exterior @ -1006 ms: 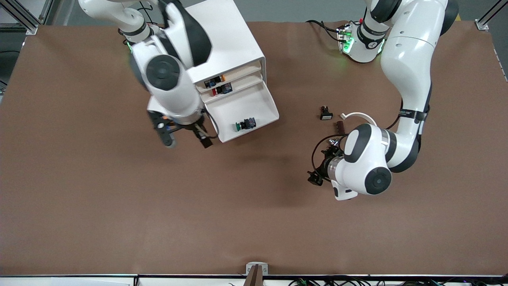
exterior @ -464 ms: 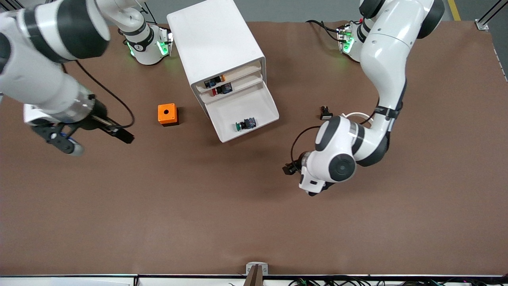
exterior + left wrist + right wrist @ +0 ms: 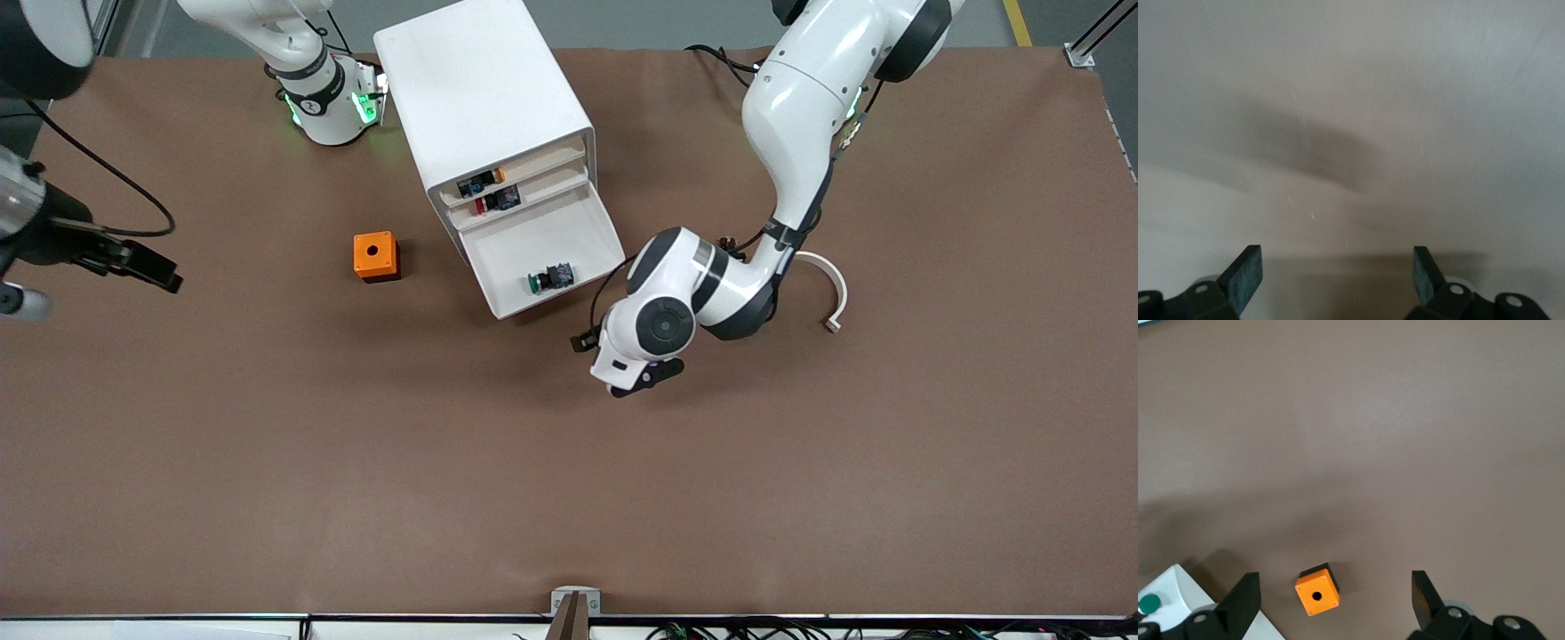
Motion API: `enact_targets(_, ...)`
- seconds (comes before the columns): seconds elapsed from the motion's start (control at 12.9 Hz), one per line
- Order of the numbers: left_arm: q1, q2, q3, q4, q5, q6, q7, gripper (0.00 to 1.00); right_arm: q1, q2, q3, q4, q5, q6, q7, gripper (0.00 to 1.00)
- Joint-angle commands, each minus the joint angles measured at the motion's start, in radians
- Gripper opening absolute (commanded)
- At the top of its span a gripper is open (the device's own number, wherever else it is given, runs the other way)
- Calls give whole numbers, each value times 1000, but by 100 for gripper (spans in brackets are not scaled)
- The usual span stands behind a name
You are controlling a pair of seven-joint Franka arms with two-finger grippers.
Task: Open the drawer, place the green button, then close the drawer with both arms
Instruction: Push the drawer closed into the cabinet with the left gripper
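Note:
The white cabinet point(image 3: 484, 84) stands near the arms' bases. Its third drawer point(image 3: 582, 233) is pulled out, and the green-capped button point(image 3: 548, 280) lies in it. My left gripper point(image 3: 653, 373) hangs just off the drawer's front corner, nearer the front camera. It is open and empty point(image 3: 1336, 257), with only a pale blurred surface before it. My right gripper point(image 3: 13, 302) is up at the right arm's end of the table, half out of view. It is open and empty point(image 3: 1335, 580). The right wrist view shows the drawer's corner point(image 3: 1178, 587) and the green cap point(image 3: 1148, 603).
An orange box with a hole point(image 3: 375, 256) sits beside the cabinet toward the right arm's end; it also shows in the right wrist view point(image 3: 1317, 594). Two upper trays point(image 3: 484, 187) hold small parts. A white curved piece point(image 3: 831, 284) lies by the left arm.
My right arm swung away from the drawer to its end of the table, uncovering the orange box. My left arm moved across the table to the drawer's front.

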Motion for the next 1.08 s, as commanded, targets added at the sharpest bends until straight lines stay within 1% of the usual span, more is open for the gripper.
enact_targets(0.0, -45, -20, 3, -41, -20, 14, -79, 100, -26, -79, 22, -33, -48, -32, -29, 100)
enact_targets(0.15, -73, -18, -3, -39, -22, 14, -160, 100, -35, -127, 22, -53, -58, -44, -32, 100)
enact_targets(0.31, -81, -18, -46, -42, -22, 14, -203, 100, -43, -168, 22, -84, -58, -44, -36, 100)
enact_targets(0.62, -128, -15, -92, -45, -22, 13, -317, 100, -55, -172, 22, -87, -56, -41, -36, 100)
enact_targets(1.01, -220, -12, -96, -48, -22, 25, -394, 100, -55, -169, 22, -87, -56, -38, -36, 100)
